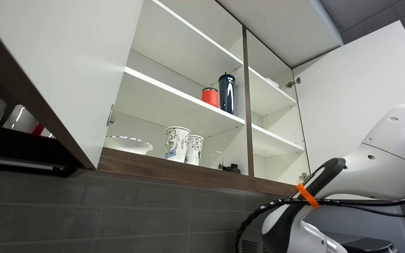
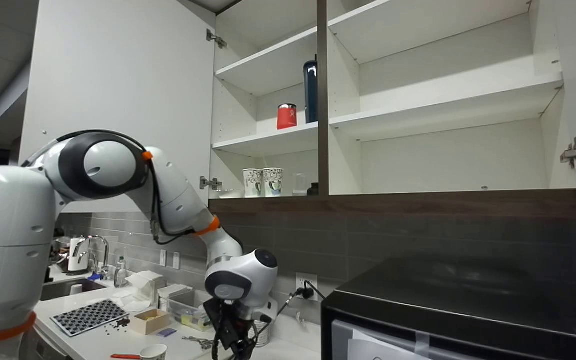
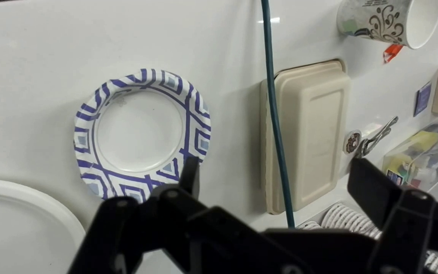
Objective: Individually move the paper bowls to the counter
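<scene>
A whitish-grey paper bowl (image 1: pixel 127 144) stands on the cabinet's bottom shelf at the left; its low rim also shows in an exterior view (image 2: pixel 230 194). In the wrist view a round, shallow paper bowl or plate (image 3: pixel 141 129) with a blue-purple patterned rim lies on the white counter (image 3: pixel 32 68); its depth is hard to tell. My gripper (image 3: pixel 274 171) is open and empty above the counter. Its left finger overlaps the patterned rim in the picture; I cannot tell whether they touch. In an exterior view the gripper (image 2: pixel 235 332) points down low over the counter, partly cut off.
Two patterned cups (image 1: pixel 177 144) stand right of the shelf bowl. A beige lidded tray (image 3: pixel 318 133), a teal rod or cord (image 3: pixel 274 102), a large white round dish (image 3: pixel 17 228), and a cup (image 3: pixel 378 23) are around the gripper. A black appliance (image 2: pixel 448 300) stands beside the arm.
</scene>
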`<action>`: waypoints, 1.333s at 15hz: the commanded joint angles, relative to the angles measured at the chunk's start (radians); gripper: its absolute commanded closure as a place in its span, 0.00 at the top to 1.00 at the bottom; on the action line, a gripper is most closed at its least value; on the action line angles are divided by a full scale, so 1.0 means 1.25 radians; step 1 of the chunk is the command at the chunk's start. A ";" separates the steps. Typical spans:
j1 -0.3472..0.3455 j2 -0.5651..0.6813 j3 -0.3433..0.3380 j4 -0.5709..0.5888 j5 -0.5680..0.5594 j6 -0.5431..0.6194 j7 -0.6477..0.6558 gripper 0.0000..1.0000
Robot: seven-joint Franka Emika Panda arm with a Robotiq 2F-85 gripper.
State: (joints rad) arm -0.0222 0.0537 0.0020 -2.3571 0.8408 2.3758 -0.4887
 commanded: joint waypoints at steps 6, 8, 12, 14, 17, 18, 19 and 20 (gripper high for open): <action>0.047 -0.162 0.040 0.023 -0.093 -0.034 -0.062 1.00; 0.073 -0.210 0.054 0.055 -0.135 -0.066 -0.045 1.00; 0.121 -0.275 0.080 0.146 -0.221 -0.131 0.085 1.00; 0.135 -0.286 0.092 0.204 -0.273 -0.195 0.166 1.00; 0.153 -0.293 0.103 0.279 -0.329 -0.269 0.236 1.00; 0.160 -0.298 0.088 0.241 -0.295 -0.222 0.196 1.00; 0.163 -0.300 0.092 0.260 -0.306 -0.240 0.212 1.00; 0.164 -0.300 0.094 0.271 -0.312 -0.246 0.221 1.00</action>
State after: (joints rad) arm 0.1662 -0.3224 0.1335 -2.0203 0.4576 2.0676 -0.2179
